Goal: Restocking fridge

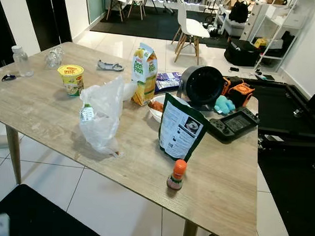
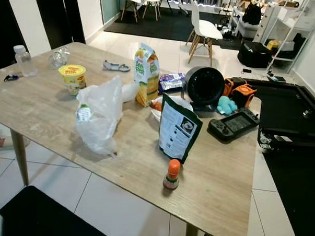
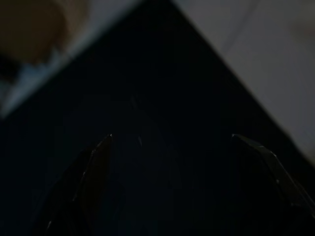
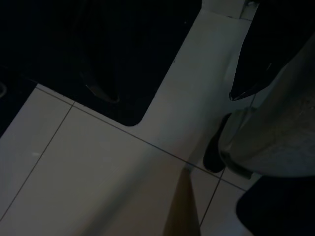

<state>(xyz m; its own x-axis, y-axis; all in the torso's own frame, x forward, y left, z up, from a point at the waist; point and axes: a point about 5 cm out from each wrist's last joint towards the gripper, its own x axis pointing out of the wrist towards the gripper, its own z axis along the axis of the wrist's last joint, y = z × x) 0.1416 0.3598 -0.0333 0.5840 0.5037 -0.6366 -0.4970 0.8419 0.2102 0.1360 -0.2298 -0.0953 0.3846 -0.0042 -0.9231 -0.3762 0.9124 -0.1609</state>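
On table [image 1: 53,113]: "Peel Fresh" juice carton [image 1: 144,75], Maggi cup [image 1: 71,79]

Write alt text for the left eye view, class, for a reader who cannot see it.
A wooden table holds groceries: a juice carton, a white plastic bag, a dark pouch, an orange-capped bottle near the front edge and a yellow noodle cup. White chairs stand on the tiled floor behind.
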